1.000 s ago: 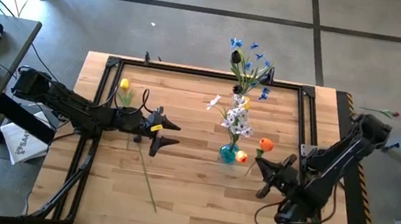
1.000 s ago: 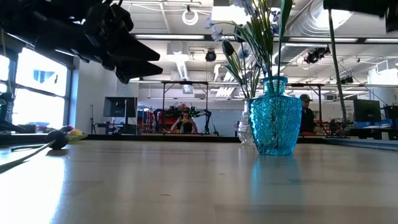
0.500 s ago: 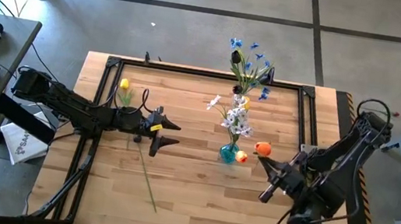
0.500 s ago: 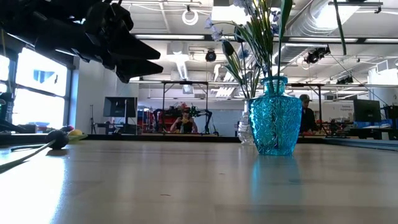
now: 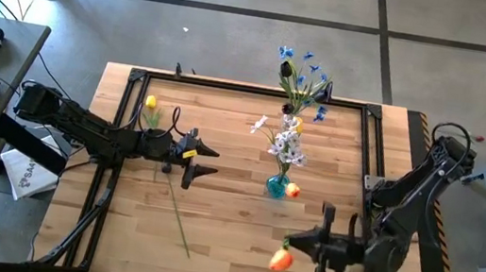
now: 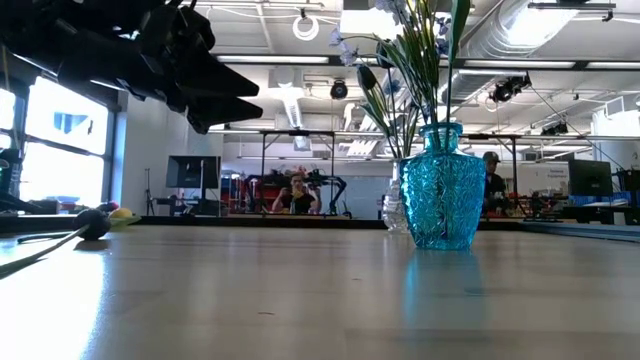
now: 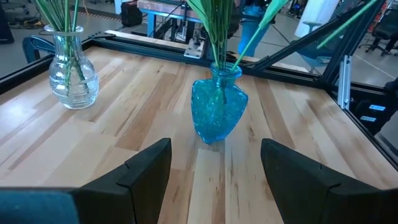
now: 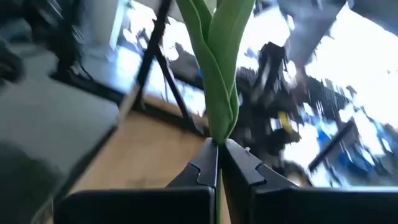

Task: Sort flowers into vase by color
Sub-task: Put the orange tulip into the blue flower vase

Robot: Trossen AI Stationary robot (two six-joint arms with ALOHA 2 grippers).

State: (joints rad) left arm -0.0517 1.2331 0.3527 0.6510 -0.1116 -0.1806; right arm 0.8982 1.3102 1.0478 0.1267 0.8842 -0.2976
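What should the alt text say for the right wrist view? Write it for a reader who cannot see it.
The right gripper, its jaws shut on an orange flower's green stem, seen from the wrist. The leaves rise straight up in front of the camera. Behind lie the wooden table and a blurred room.

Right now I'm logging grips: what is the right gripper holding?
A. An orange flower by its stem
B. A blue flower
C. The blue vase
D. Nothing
A: the right gripper is shut on the green stem of the orange flower, as its wrist view shows, away from the blue vase.
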